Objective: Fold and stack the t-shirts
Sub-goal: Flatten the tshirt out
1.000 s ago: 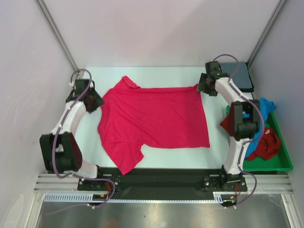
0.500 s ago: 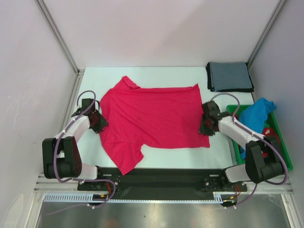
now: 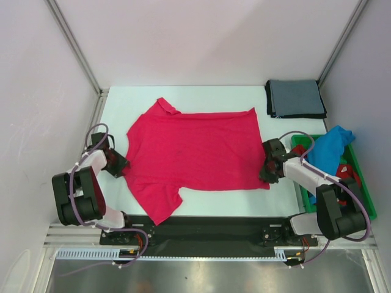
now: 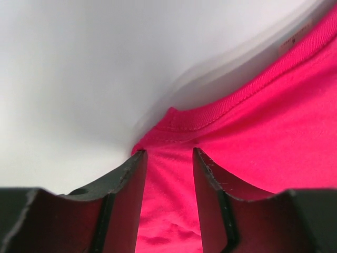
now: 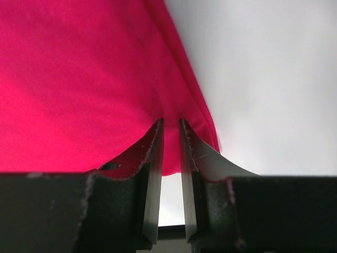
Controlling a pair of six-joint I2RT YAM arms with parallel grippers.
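Observation:
A bright pink-red t-shirt lies spread flat on the white table. My left gripper is low at the shirt's left edge by the near sleeve. In the left wrist view its jaws stand apart over the shoulder beside the collar, with pink cloth lying between them. My right gripper is at the shirt's near right corner. In the right wrist view its jaws are nearly together, pinching the cloth's edge. A grey-blue t-shirt lies folded at the back right.
A green tray at the right edge holds a bright blue t-shirt and a darker red one. Metal frame posts rise at both back corners. The arm bases sit on the black rail at the near edge.
Both arms came down and back from the far side to the shirt's near edges. The right jaws narrowed onto the hem. The left jaws narrowed a little.

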